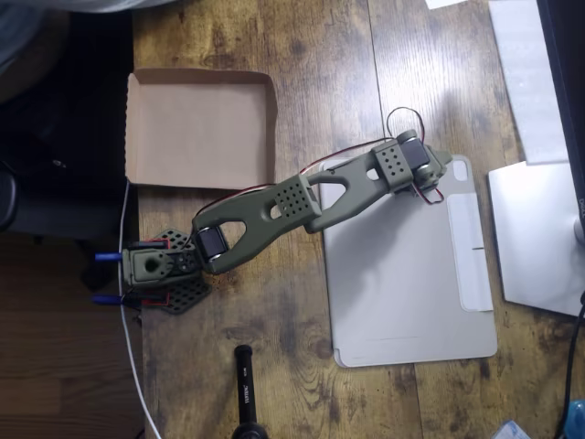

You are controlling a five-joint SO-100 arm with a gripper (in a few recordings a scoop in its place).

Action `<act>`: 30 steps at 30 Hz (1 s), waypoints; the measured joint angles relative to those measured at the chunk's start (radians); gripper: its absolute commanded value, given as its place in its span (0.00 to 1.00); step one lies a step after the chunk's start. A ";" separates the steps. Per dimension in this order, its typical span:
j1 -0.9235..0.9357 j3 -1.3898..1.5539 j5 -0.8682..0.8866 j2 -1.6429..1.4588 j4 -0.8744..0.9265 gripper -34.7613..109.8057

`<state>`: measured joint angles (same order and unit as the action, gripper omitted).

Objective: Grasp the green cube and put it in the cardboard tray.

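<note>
Tray (196,128) at ten o'clock sits bare, so I judge nothing delivered; I cannot locate the green cube, nor tell the gripper's (431,178) state at three o'clock.

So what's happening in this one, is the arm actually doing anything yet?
In the overhead view, an olive-green robot arm reaches from its base at the table's left edge, out to the right over a flat grey tablet cover on the wooden table. Its far end sits over the cover's upper edge; I can't tell how the pincer stands. The shallow brown cardboard tray at upper left holds nothing. A black cylinder lies near the bottom edge.
</note>
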<state>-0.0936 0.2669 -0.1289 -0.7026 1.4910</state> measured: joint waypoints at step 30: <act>-0.084 0.222 0.103 -0.341 0.109 0.38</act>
<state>-0.1779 0.4893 -0.0261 -1.0431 1.5999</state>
